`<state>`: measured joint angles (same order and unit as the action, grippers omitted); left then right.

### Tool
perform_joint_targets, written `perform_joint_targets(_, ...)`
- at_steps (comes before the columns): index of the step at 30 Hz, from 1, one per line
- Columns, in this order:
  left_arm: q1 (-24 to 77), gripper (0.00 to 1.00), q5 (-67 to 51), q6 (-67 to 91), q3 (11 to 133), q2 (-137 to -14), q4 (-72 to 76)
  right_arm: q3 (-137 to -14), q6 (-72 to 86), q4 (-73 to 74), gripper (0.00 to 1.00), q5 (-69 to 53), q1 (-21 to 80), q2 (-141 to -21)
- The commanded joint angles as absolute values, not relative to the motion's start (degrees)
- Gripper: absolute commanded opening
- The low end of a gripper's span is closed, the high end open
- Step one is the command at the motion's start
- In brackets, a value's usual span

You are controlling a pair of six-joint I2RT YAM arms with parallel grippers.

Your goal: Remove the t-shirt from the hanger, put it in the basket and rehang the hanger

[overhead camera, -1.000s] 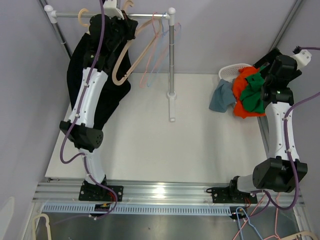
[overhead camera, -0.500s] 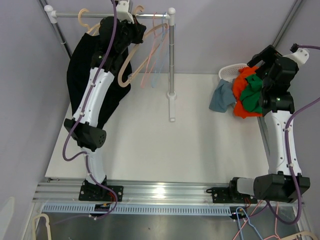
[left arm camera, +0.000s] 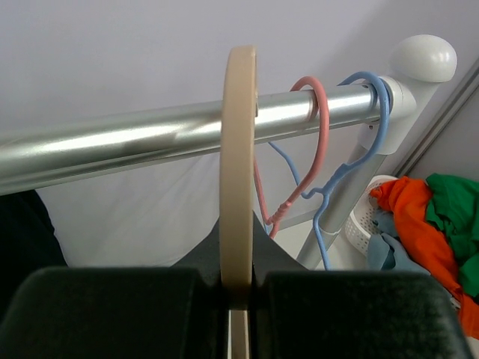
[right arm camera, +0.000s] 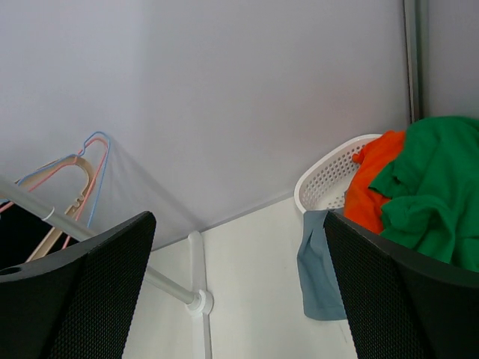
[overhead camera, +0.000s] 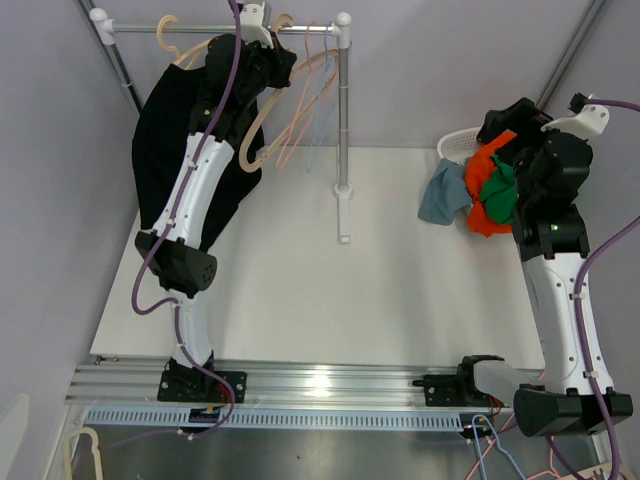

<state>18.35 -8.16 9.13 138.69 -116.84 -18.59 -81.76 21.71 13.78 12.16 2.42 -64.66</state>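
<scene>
Fabric of the black t-shirt [overhead camera: 155, 150] looks soft, light and limp, so it should slide off if pinched at a hem or shoulder and drawn sideways. It hangs at the left end of the rail [left arm camera: 135, 146], behind the left arm, and I cannot tell which hanger bears it. The left gripper [left arm camera: 238, 288] is clamped on the neck of a beige hanger [left arm camera: 238, 149], crowded on its right by a pink hanger [left arm camera: 324, 138], a blue hanger [left arm camera: 367, 75] and the post [overhead camera: 343, 120]. The right gripper [right arm camera: 239, 254], jaws wide apart and empty, hovers well apart by the laundry basket [right arm camera: 329, 179].
</scene>
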Motion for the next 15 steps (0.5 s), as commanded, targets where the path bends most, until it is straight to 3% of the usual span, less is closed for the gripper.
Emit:
perform_joint_targets(1, 18.02, 0.01, -7.30, 10.54, 138.51, -117.68, -21.18, -81.74, 21.00, 12.39, 1.00, 11.52, 2.81, -64.07)
perform_joint_targets(15, 15.56, 0.01, -4.74, 19.86, 144.58, -122.17, -25.31, -79.72, 20.04, 12.13, 0.99, 11.34, 4.57, -61.79)
